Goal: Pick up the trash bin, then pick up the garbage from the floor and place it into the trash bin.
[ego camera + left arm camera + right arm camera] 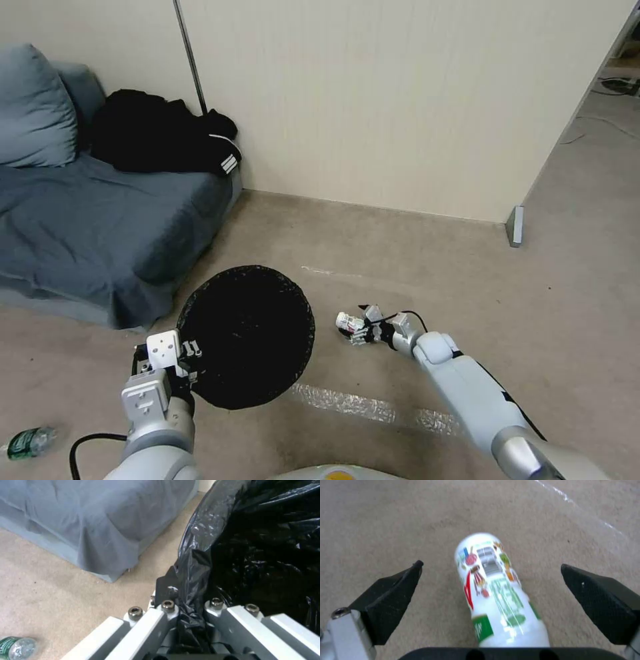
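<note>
The trash bin [248, 333], lined with a crinkly black bag, hangs tilted above the floor [413, 267], mouth facing up. Just right of it, a white bottle with a colourful label [493, 585] lies on the beige carpet. A green-labelled clear bottle [27, 443] lies far left.
</note>
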